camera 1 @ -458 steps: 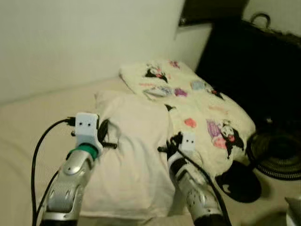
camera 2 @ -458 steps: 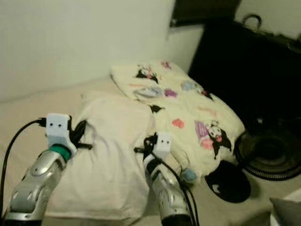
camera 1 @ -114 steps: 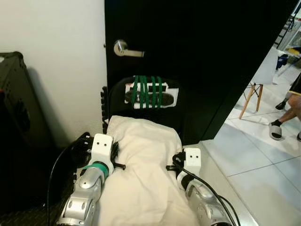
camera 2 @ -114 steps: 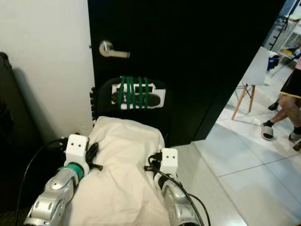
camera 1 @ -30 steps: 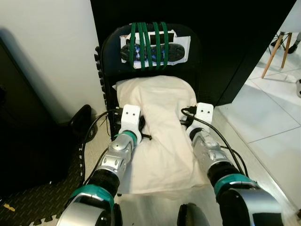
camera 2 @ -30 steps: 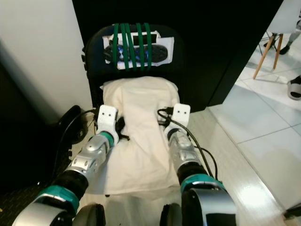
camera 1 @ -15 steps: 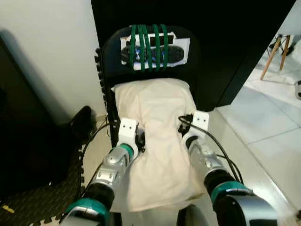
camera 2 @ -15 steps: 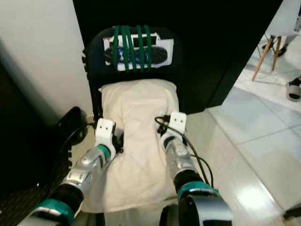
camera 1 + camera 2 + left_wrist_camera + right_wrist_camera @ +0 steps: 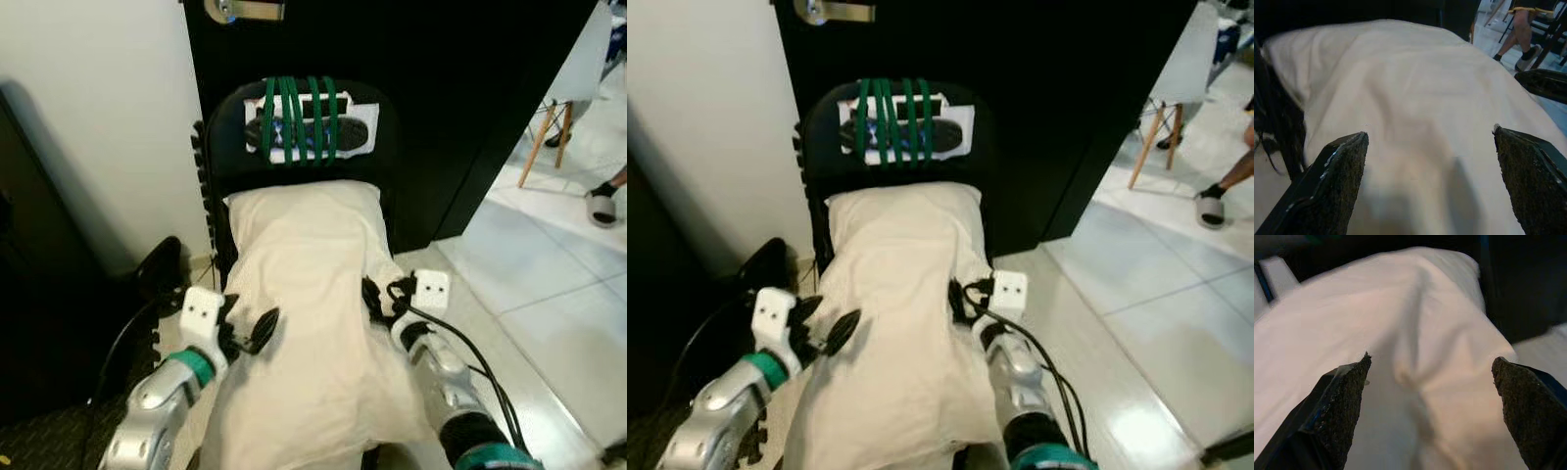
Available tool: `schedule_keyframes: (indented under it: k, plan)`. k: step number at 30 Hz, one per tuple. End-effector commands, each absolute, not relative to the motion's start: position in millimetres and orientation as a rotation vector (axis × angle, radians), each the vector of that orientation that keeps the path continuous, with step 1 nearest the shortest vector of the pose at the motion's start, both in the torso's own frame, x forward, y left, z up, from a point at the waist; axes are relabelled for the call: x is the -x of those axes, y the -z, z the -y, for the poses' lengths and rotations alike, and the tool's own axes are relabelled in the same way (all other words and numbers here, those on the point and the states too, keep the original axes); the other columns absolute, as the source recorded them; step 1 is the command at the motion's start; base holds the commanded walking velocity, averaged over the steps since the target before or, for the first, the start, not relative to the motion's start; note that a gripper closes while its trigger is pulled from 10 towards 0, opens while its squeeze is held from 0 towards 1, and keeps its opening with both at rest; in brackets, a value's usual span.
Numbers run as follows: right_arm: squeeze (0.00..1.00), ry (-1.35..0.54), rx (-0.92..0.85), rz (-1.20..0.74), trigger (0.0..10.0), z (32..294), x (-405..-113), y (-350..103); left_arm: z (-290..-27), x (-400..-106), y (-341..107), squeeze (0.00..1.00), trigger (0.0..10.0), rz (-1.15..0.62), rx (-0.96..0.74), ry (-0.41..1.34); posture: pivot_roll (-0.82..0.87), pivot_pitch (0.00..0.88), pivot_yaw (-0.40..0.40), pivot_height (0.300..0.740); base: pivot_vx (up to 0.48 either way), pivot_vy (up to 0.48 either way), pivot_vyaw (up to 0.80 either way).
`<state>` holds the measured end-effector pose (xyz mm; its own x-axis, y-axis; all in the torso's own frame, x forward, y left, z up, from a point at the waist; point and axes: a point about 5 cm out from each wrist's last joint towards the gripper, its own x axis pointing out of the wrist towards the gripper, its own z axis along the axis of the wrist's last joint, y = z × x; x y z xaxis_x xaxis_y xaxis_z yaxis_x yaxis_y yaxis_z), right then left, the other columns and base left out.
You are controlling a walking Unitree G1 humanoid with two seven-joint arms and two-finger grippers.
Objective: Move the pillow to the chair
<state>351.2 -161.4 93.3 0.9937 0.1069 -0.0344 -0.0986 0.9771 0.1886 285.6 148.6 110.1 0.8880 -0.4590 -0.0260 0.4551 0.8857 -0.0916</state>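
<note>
Lying lengthwise on the chair (image 9: 220, 176), pillow (image 9: 309, 294) running 12-to-6, spread left claw (image 9: 257, 329) at 9, spread right claw (image 9: 377, 297) at 3.

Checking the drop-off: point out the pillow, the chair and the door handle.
pillow (image 9: 309, 294): left eye view, middle of its cream top.
chair (image 9: 220, 147): left eye view, black backrest edge.
door handle (image 9: 250, 10): left eye view, silver lever.

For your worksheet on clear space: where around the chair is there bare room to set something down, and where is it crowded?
Free: the pale tiled floor right of the chair, toward the doorway. Crowded: the pillow covers the seat, with the left tool and right tool open at its sides. Cables and dark clutter fill the chair's left, by the wall.
</note>
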Motion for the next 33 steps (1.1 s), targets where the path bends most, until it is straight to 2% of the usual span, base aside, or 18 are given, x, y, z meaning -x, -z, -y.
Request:
schedule_keyframes:
  k: [1,2,3,4,9,11,13,14,15,18,22,23,33]
  plan:
    - [1.00,-0.067,-0.164,-0.058,10.0,169.3,-346.0,-88.1,-148.8,-276.7,-111.3,0.07,10.0,-0.063,0.106,0.495,0.07,0.054,-0.007,0.611,0.000,0.000,0.00]
    - [1.00,-0.067,-0.164,-0.058,10.0,169.3,-346.0,-88.1,-148.8,-276.7,-111.3,0.07,10.0,-0.063,0.106,0.495,0.07,0.054,-0.007,0.611,0.000,0.000,0.00]
    - [1.00,-0.044,-0.162,-0.049,10.0,173.8,-344.7,-88.8,-153.2,-271.3,-113.6,0.00,10.0,-0.055,0.118,0.485,0.07,0.052,-0.004,0.611,0.000,0.000,0.00]
    - [0.00,-0.032,-0.169,-0.027,10.0,176.9,-343.3,-91.6,-159.2,-263.4,-117.1,0.00,10.0,-0.049,0.124,0.484,0.07,0.050,-0.002,0.611,0.000,0.000,0.00]
    - [0.00,-0.031,-0.183,0.013,10.0,178.1,-342.1,-98.5,-170.4,-248.9,-127.8,0.00,10.0,0.001,0.173,0.489,0.07,0.048,-0.008,0.611,0.000,0.000,0.00]
    - [0.00,-0.055,-0.199,0.013,10.0,173.2,-341.2,-99.0,-180.1,-246.5,-134.5,0.00,10.0,0.057,0.210,0.435,0.07,0.042,-0.013,0.611,0.000,0.000,0.00]
    - [0.00,-0.093,-0.171,-0.019,10.0,158.9,-338.2,-92.4,-204.1,-253.4,-130.0,0.00,10.0,0.072,0.139,0.211,0.07,0.041,-0.019,0.611,0.000,0.000,0.00]
    - [0.00,-0.093,-0.171,-0.019,10.0,158.9,-338.2,-92.4,-204.1,-253.4,-130.0,0.00,10.0,0.072,0.139,0.211,0.07,0.041,-0.019,0.611,0.000,0.000,0.00]
    - [0.00,-0.103,-0.150,-0.027,10.0,153.2,-336.1,-89.6,-211.6,-257.0,-123.6,0.00,10.0,0.041,0.079,0.118,0.08,0.035,-0.021,0.611,0.000,0.000,0.00]
    - [0.00,-0.105,-0.137,-0.027,10.0,149.3,-334.0,-88.8,-213.2,-258.8,-119.8,0.00,10.0,0.008,0.021,0.077,0.08,0.035,-0.021,0.611,0.000,0.000,0.00]
    - [0.00,-0.127,-0.126,-0.019,10.0,142.5,-327.0,-89.0,-198.3,-262.3,-121.5,0.00,10.0,-0.032,0.002,0.099,0.08,0.031,-0.019,0.611,0.000,0.000,0.00]
    - [0.00,-0.138,-0.121,-0.038,10.0,138.9,-316.9,-82.8,-188.9,-262.0,-130.9,0.00,10.0,-0.026,0.019,0.111,0.08,0.031,-0.017,0.611,0.000,0.000,0.00]
    - [0.00,-0.135,-0.133,-0.071,10.0,136.3,-305.4,-75.2,-185.1,-258.9,-144.9,0.00,10.0,0.048,0.046,0.090,0.07,0.031,-0.014,0.611,0.000,0.000,0.00]
